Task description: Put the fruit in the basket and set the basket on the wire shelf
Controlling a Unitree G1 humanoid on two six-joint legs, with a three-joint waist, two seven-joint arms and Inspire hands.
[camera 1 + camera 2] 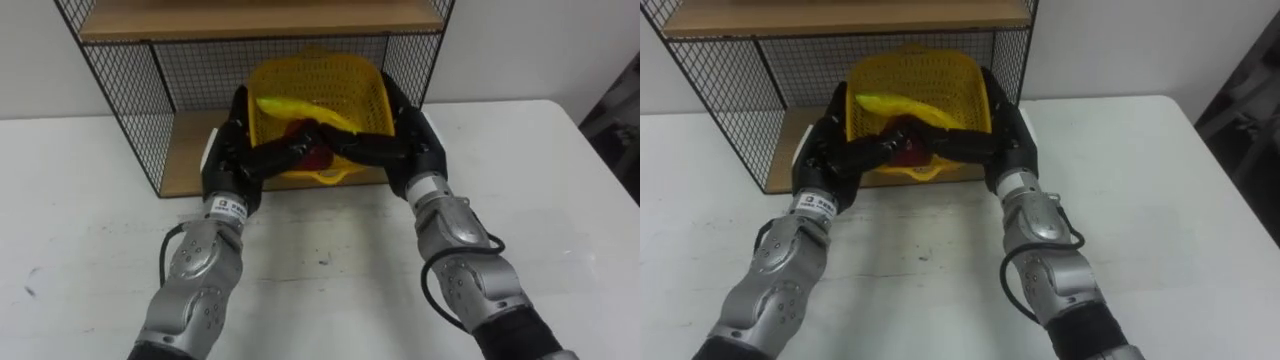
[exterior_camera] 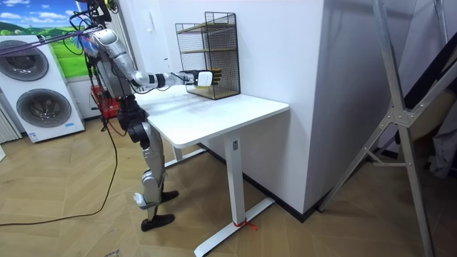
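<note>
A yellow mesh basket sits partly inside the lower level of the black wire shelf, tipped toward me. A yellow banana and a dark red fruit lie in it. My left hand is at the basket's left side and my right hand is at its right side. Dark fingers of both hands reach across its front rim. In the room view I stand at the table's end with both arms stretched out to the basket at the shelf.
The shelf has wooden boards; its upper board hangs just above the basket. It stands at the back of a white table against a white wall. Washing machines stand behind me.
</note>
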